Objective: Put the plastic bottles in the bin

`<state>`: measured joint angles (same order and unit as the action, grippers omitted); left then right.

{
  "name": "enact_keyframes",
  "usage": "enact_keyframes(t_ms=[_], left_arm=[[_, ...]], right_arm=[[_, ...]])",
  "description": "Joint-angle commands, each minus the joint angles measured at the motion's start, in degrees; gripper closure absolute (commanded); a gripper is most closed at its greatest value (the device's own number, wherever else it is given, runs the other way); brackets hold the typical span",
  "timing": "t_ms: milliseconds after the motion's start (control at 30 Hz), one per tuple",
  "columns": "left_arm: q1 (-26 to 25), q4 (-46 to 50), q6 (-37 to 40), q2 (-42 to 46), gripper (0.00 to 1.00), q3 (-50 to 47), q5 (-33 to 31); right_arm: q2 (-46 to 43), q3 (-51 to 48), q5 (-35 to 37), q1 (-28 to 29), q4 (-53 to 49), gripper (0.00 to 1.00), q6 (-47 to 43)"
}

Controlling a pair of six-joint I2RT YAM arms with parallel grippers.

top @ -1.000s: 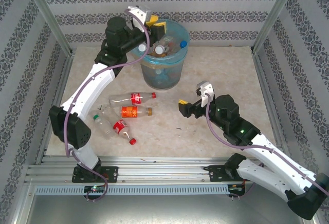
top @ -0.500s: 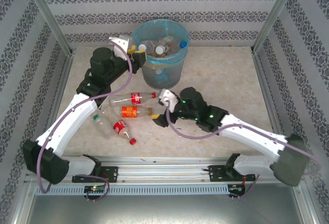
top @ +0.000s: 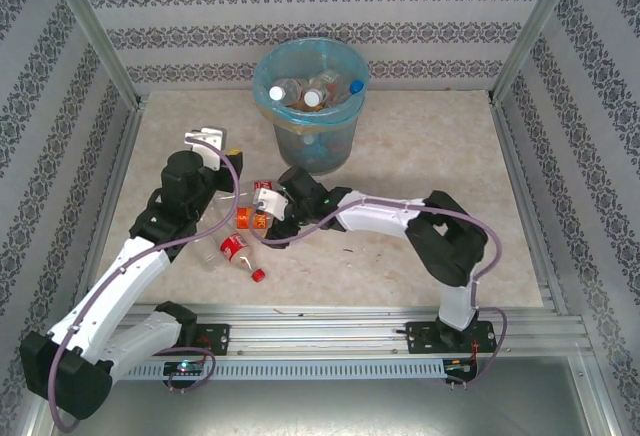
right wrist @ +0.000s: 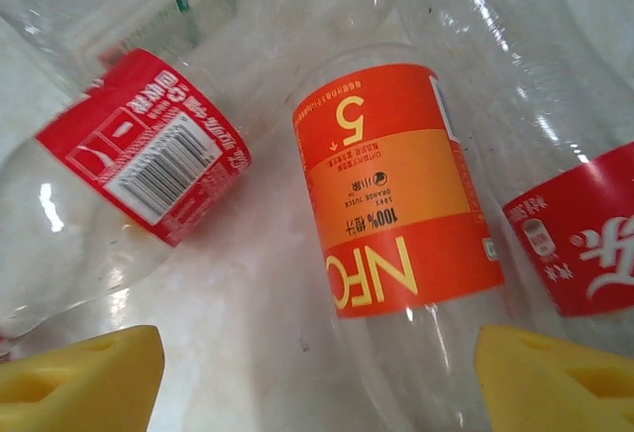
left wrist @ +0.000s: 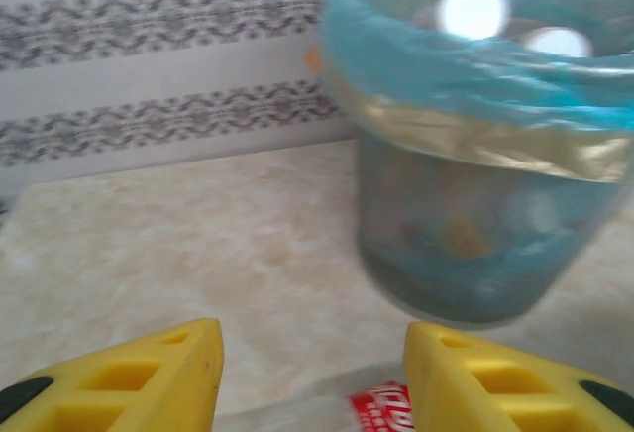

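- Left gripper [left wrist: 312, 358]: yellow fingers apart and empty, above a red-label bottle [left wrist: 381, 407].
- Loose bottles [top: 232, 247]: about four lie on the table [top: 420, 156], left to move.
- Right gripper [right wrist: 317, 368]: fingers apart, straddling the orange-label bottle [right wrist: 396, 194], not clamped.
- Bin [top: 318, 148]: several bottles already inside.

The left arm [top: 118, 278] rises from its base at the near left with the elbow bent, and the left hand [top: 218, 148] points to the far side, its two yellow fingers [left wrist: 149, 378] standing apart with a free gap between them. The right arm [top: 385, 214] folds at the elbow and stretches leftward across the middle; the right hand [top: 265, 203] faces downward, fingers [right wrist: 79, 378] spread wide
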<state>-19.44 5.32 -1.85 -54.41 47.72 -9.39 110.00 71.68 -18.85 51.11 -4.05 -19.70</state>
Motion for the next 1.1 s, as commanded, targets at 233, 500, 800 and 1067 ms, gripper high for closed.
enact_keyframes(t_ms=[233, 500, 800, 1067], left_arm=[[10.09, -7.89, -2.25, 3.40, 0.46, -3.27, -3.34], [10.48, -8.29, -2.15, 3.59, 0.46, -3.95, -1.01], [10.50, -7.48, -2.11, 3.75, 0.43, -3.55, 1.29], [10.62, -9.86, -1.22, 5.80, 0.34, -5.18, 10.25]], right_arm=[[8.61, 7.88, 3.97, -0.40, -2.16, 0.16, -3.30], [11.34, 9.87, 6.20, -0.32, -3.13, 0.18, -3.31], [9.34, 8.48, 7.59, -0.36, -5.91, 0.36, -4.10], [-1.40, -1.57, 10.23, -0.40, -4.35, 0.47, -1.78]])
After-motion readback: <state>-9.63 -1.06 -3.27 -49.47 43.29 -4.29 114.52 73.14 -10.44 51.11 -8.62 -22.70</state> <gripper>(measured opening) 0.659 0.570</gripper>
